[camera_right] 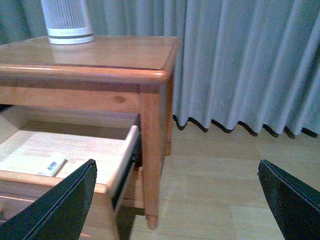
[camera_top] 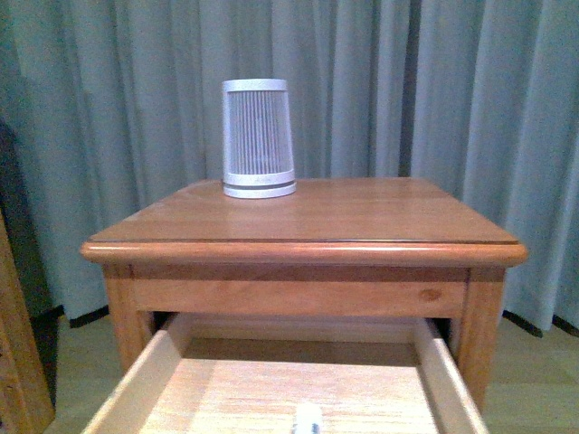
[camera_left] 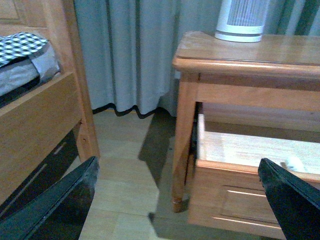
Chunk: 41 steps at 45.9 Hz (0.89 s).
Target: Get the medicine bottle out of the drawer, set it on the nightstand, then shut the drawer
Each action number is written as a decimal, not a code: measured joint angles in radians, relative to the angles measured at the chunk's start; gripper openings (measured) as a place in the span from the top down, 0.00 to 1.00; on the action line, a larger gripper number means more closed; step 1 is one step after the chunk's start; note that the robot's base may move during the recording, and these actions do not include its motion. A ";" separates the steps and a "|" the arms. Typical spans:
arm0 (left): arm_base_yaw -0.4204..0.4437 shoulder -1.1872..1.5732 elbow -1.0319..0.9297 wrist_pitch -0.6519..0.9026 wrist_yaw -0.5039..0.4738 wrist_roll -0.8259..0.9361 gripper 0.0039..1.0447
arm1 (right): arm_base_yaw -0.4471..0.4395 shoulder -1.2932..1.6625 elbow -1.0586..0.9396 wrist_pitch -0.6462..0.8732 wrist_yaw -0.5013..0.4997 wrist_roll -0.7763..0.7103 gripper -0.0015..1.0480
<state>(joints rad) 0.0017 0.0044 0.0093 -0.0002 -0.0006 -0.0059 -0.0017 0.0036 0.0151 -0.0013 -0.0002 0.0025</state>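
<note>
The drawer (camera_top: 137, 384) is pulled open at the bottom of the front view, so that first bit looks done. The medicine bottle (camera_right: 51, 166) is not out yet. It lies flat on the pale wood inside the drawer, near the front. The top of the nightstand (camera_top: 362, 217) fills the middle of the front view, and only the big white ribbed thing (camera_top: 259, 137) stands on it, at the upper middle near the back. So I must pick the bottle up, set it on top, and then push the drawer shut. My left gripper (camera_left: 177, 162) has its jaws wide apart with nothing in them. My right gripper (camera_right: 176, 162) is the same, wide apart and empty. Both hang well away from the bottle. In the front view the bottle is cut off by the bottom edge, so I see only a small white bit. I cannot see the drawer knob at all, and the words on the bottle are too small to read.
</note>
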 joint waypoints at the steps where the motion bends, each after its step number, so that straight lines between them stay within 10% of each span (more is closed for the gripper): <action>1: 0.000 0.000 0.000 0.000 0.000 0.000 0.06 | 0.000 0.000 0.000 0.000 0.000 0.000 0.07; 16: -0.002 0.000 0.000 0.000 -0.003 0.001 0.06 | 0.000 0.000 0.000 0.000 -0.006 0.000 0.07; 22: -0.002 0.000 0.000 0.000 -0.001 0.001 0.06 | 0.043 0.251 0.078 -0.093 0.279 0.164 0.07; 41: -0.002 0.000 0.000 0.000 0.000 0.001 0.06 | 0.026 1.039 0.466 0.134 0.179 0.189 0.07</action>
<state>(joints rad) -0.0002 0.0040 0.0093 -0.0006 -0.0006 -0.0048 0.0242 1.0424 0.4809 0.1329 0.1791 0.1913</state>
